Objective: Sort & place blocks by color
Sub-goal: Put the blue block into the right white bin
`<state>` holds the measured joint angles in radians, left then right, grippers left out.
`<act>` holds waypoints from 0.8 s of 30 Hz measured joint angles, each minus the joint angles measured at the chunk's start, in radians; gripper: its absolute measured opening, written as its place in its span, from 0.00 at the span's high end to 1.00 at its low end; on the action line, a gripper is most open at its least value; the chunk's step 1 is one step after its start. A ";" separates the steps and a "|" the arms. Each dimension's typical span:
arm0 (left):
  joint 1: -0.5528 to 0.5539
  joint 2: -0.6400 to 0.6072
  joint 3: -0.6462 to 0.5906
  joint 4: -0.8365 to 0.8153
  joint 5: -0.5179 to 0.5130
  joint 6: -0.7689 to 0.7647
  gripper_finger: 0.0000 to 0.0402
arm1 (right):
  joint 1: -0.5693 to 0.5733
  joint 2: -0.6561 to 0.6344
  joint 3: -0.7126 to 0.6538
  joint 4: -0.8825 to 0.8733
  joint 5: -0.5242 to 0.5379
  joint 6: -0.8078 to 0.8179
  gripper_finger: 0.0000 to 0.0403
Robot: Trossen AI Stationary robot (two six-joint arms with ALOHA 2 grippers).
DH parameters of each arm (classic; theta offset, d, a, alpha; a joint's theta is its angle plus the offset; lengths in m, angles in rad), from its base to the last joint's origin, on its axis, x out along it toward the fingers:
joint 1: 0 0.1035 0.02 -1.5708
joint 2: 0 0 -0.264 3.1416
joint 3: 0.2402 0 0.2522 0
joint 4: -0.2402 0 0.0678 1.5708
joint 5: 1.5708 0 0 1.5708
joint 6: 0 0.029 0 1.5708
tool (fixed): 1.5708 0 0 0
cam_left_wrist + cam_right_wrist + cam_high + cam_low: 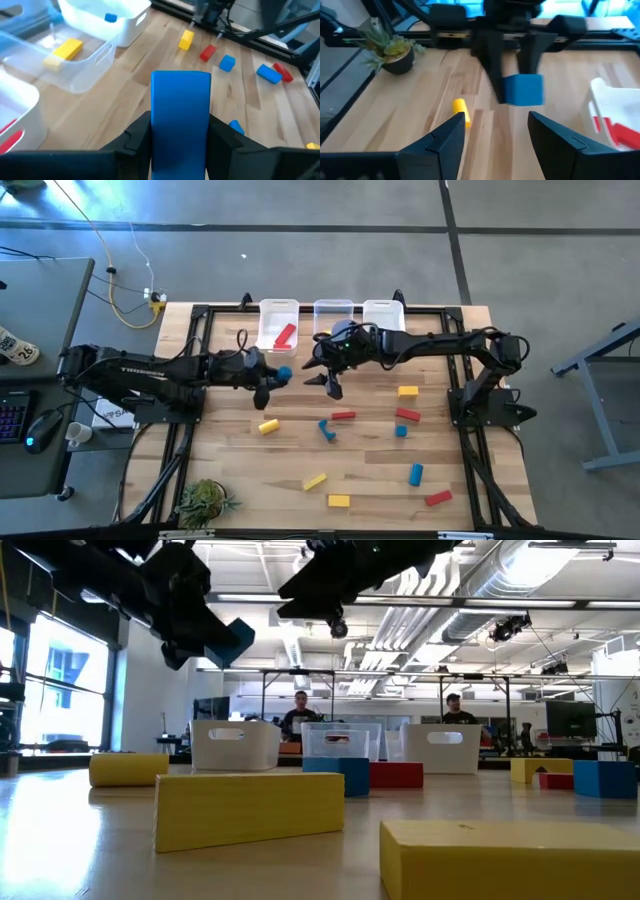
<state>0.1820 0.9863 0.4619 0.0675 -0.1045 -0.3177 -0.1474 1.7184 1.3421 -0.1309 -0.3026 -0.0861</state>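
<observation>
Open room: bare wood of the desk (240, 470) spreads between the three bins and the scattered blocks; the left gripper (268, 377) hangs above it, just short of the left bin (277, 323).
Edges: all three bins line the far edge of the desk; a potted plant (205, 500) sits at the near left corner.
Blue block (180, 120): clamped between the left gripper's two fingers (137, 137), standing up past their tips, lifted clear of the desk.
Right gripper (330, 385): just beside the blue block, in front of the middle bin (333, 315), fingers (447, 137) spread apart with nothing between them.
Other blocks: red, yellow and blue pieces lie loose on the desk on the near side of the bins.
Left wrist view only: yellow blocks (63, 52) in the middle bin, a small blue one (110, 18) in the right bin (383, 314).
High view: a red bar (285, 335) in the left bin.
Low view only: two people (301, 712) behind the bins.
</observation>
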 joint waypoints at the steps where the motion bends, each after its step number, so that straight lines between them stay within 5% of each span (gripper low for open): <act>1: -0.009 0.000 0.000 0.006 -0.008 0.009 0.73 | 0.000 0.000 0.000 0.002 0.010 0.001 0.49; 24: -0.109 0.000 0.000 0.185 -0.093 0.112 0.73 | 0.039 0.000 0.000 0.170 0.010 -0.026 0.49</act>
<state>0.0735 0.9863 0.4623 0.2525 -0.1980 -0.2054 -0.1087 1.7184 1.3420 0.0395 -0.2924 -0.1122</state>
